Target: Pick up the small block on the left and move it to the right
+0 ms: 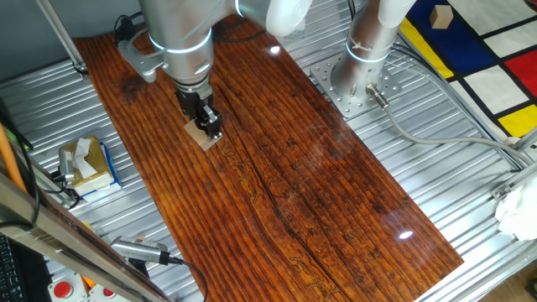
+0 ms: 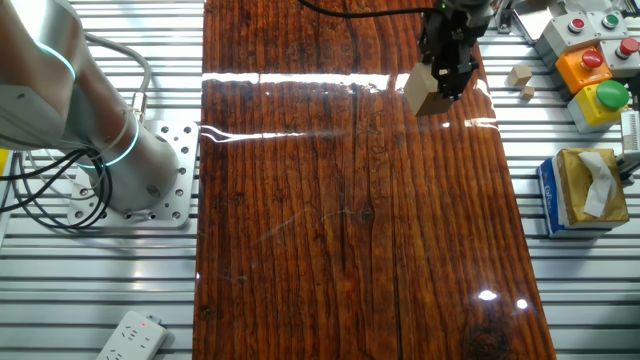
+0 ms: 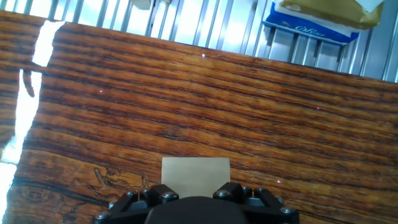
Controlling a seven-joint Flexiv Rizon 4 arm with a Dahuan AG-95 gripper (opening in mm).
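Note:
The small block (image 1: pixel 201 137) is a light tan wooden cube held in my gripper well above the dark wooden tabletop (image 1: pixel 294 184), near its far left part. My gripper (image 1: pixel 208 126) stands straight over it, with a finger on each side. In the other fixed view the block (image 2: pixel 428 92) is held in the gripper (image 2: pixel 450 72), well above the wood. In the hand view the block (image 3: pixel 196 171) fills the gap between the two black fingertips of the gripper (image 3: pixel 196 190), which press its sides. It is lifted.
A blue-and-yellow tissue box (image 1: pixel 88 164) lies on the metal slats left of the board. The arm's base (image 1: pixel 361 75) stands at the back right. Another tan block (image 1: pixel 440 15) lies on the patterned mat. Button boxes (image 2: pixel 595 75) and two small blocks (image 2: pixel 518 76) lie beside the board.

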